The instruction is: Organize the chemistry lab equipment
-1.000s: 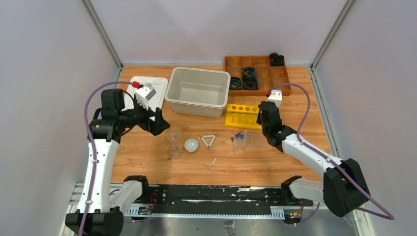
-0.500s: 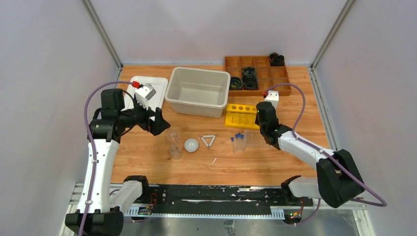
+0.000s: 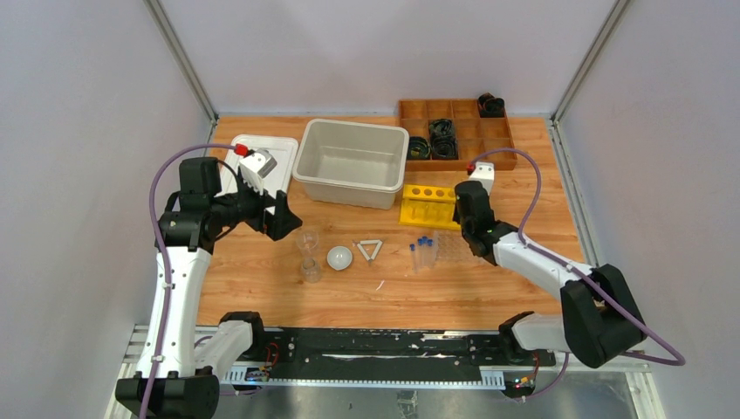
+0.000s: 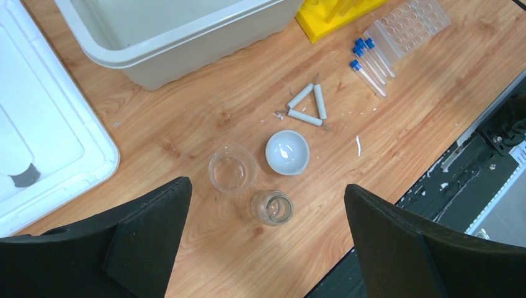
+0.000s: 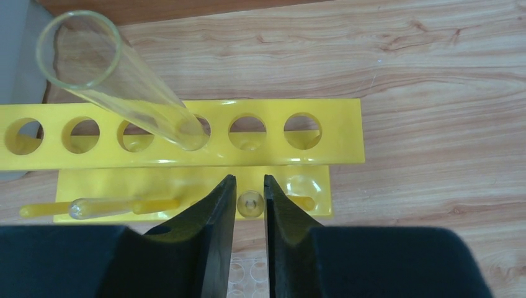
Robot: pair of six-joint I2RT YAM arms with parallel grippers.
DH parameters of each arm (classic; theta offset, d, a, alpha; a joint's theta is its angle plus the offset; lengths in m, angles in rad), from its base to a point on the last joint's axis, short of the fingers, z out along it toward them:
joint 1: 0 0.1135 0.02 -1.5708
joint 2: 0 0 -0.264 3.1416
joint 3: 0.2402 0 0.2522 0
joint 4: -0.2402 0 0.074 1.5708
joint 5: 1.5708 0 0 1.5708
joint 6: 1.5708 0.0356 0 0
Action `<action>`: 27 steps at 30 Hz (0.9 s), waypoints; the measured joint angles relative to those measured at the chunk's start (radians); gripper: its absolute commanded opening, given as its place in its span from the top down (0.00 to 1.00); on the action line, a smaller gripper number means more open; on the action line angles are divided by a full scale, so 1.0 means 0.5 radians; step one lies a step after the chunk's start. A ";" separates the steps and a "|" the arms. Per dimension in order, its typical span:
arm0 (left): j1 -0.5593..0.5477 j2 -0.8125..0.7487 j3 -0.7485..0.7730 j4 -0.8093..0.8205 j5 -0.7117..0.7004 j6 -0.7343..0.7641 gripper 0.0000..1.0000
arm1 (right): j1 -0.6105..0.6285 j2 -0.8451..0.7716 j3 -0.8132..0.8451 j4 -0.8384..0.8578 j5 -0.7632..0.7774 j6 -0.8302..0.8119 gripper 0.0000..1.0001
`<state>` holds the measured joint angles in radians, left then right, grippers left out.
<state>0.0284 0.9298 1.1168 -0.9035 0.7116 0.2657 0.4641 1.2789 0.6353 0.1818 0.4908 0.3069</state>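
Observation:
My right gripper (image 5: pixel 250 180) is slightly open around a thin clear tube (image 5: pixel 250 203), seen end-on, just in front of the yellow rack (image 5: pixel 186 133). In the top view the gripper (image 3: pixel 461 223) hangs at the rack's right end. A wide clear tube (image 5: pixel 124 81) leans in one rack hole. My left gripper (image 4: pixel 267 185) is open and empty, high above two clear beakers (image 4: pixel 232 170) (image 4: pixel 272 207). A white dish (image 4: pixel 287 152), a white triangle frame (image 4: pixel 307 105) and blue-capped tubes (image 4: pixel 369 65) lie to the right of them.
A grey bin (image 3: pixel 352 162) stands at the back, a white tray (image 3: pixel 262 157) to its left and a wooden divided box (image 3: pixel 454 131) to its right. A clear well plate (image 3: pixel 452 247) lies under my right gripper. A small white sliver (image 4: pixel 358 144) lies near the dish.
My right arm has shifted a little left and toward the rack, its elbow swinging in. My left arm has not moved.

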 measured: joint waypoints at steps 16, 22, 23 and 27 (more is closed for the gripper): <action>0.000 0.008 0.011 -0.002 0.004 0.000 0.00 | 0.006 -0.268 0.085 -0.313 -0.123 0.062 0.70; 0.000 0.008 0.013 -0.002 0.008 -0.001 0.00 | 0.223 -0.328 0.215 -0.482 -0.257 0.175 0.73; 0.000 0.008 0.015 -0.002 0.010 -0.001 0.00 | 0.300 -0.304 0.224 -0.505 -0.282 0.196 0.73; 0.000 0.008 0.023 -0.005 0.014 -0.001 0.00 | 0.539 -0.090 0.270 -0.580 -0.376 0.259 0.72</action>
<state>0.0284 0.9340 1.1282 -0.9058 0.7189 0.2653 0.7338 1.2339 0.7704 -0.1081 0.3027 0.4362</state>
